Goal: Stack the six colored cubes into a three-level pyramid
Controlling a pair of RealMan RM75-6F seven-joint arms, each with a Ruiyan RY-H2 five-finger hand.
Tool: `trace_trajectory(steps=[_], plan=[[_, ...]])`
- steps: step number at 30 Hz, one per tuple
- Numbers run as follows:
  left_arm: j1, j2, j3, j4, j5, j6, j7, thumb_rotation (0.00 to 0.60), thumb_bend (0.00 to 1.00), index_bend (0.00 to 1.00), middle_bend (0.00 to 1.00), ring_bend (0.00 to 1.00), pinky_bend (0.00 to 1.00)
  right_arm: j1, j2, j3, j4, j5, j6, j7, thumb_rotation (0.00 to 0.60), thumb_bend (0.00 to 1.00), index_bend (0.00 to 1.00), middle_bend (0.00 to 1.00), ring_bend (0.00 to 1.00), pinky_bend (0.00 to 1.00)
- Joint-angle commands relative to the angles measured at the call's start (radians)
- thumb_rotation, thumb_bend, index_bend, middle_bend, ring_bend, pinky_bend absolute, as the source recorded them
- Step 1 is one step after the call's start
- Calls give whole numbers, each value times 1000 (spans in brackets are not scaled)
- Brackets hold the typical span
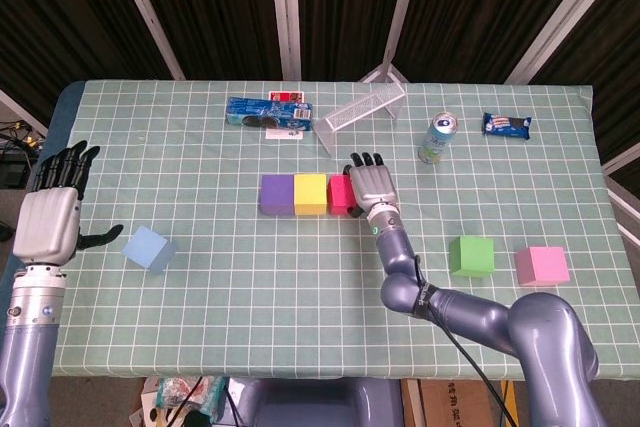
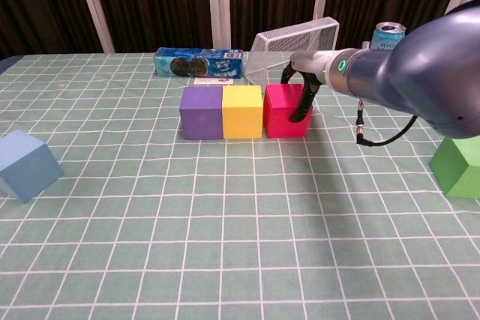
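Grey right hand: our right hand (image 1: 373, 185) sits on the magenta cube (image 2: 284, 109), fingers behind its far side and thumb on its near face; we judge it is gripping or pressing the cube.
Left hand: our left hand (image 1: 52, 215) hangs at the table's left edge, fingers spread and empty, just beside the light blue cube (image 1: 149, 248).
Base row: the magenta cube stands touching the yellow cube (image 2: 242, 111), which touches the purple cube (image 2: 201, 112); we read these three as the bottom level, near complete.
Loose cubes: the green cube (image 1: 470, 255) and the pink cube (image 1: 542, 265) lie well apart on the right; the light blue one is alone on the left.
Handling: the cubes look like light, matte foam or plastic, stiff enough to keep square edges; we expect them to slide easily on the checked cloth (image 1: 300, 307) and to topple if nudged.
Where to hold: we would take each cube by two opposite side faces, near the middle, leaving the underside free to seat across a seam.
Clutter: a cookie packet (image 1: 266, 113), a tipped wire basket (image 1: 365, 107), a can (image 1: 437, 137) and a snack bar (image 1: 507, 125) lie along the back.
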Motion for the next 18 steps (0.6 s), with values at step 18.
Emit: trace_trajectory(steps=[18], plan=[[-2,1,1,4,-11,-4,-1,600,46,0,0,0,40,13,-27,10,48,-8,-19,3,600,319,514,114,0,0]])
